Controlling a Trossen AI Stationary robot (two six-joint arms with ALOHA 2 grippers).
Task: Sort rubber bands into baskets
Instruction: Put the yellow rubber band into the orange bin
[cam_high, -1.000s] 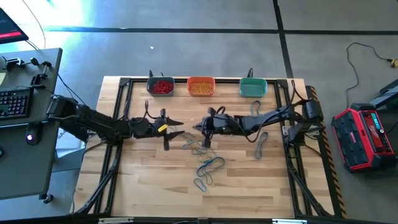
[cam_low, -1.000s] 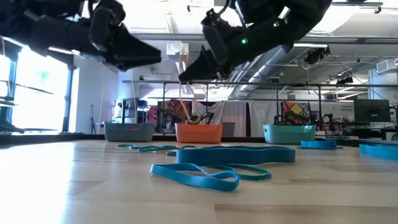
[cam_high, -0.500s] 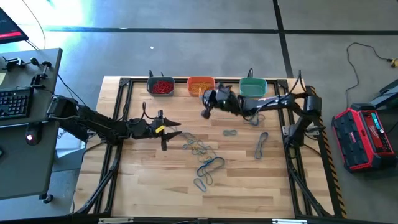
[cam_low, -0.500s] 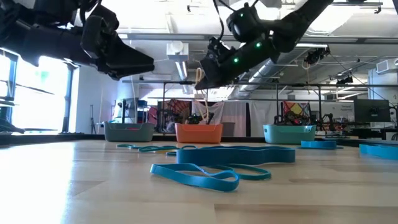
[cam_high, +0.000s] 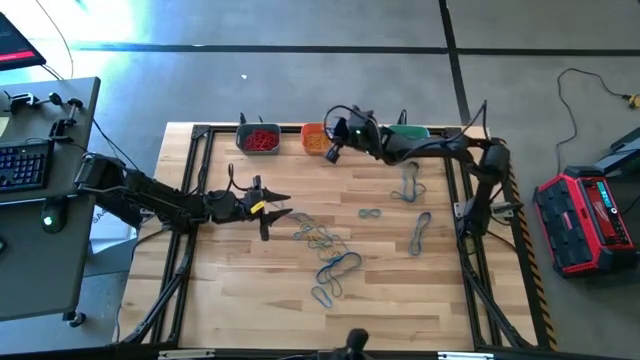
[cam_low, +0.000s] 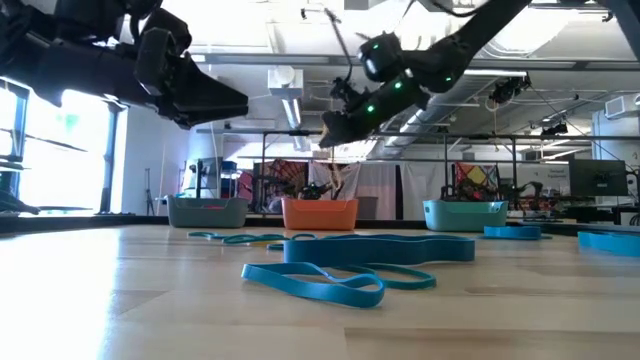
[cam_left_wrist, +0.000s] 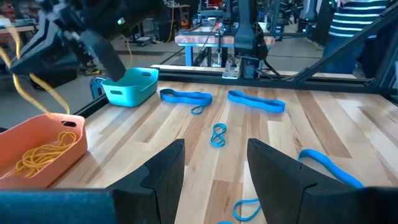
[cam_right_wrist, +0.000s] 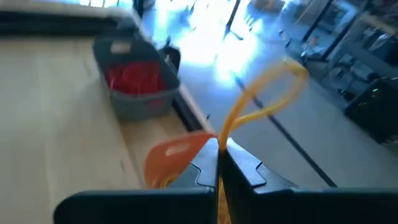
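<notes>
Yellow rubber band (cam_right_wrist: 261, 102) is the thing to watch: your right gripper (cam_high: 333, 152) has its fingers pinched together on it, the loop dangling free. Over the last second that arm has swung from mid-table up to the back edge, and it now hangs over the orange basket (cam_high: 313, 140), where other yellow bands already lie. You look set to drop it; opening the fingers there should land it in the matching tub, though from above the arm hides much of the basket, so I can't swear the band is squarely over it.

Beside it stand the grey-blue basket (cam_high: 258, 139) with red bands and the teal basket (cam_left_wrist: 130, 86), partly covered by the arm in the overhead view. Blue rubber bands (cam_high: 335, 268) lie scattered on the wooden table (cam_high: 240, 300), one of them close to the teal basket, so most of the sorting is left.

Your left gripper (cam_high: 283, 205) has hardly shifted: it hovers left of the blue pile, fingers apart, holding nothing.

No brand, label or writing is legible anywhere.
</notes>
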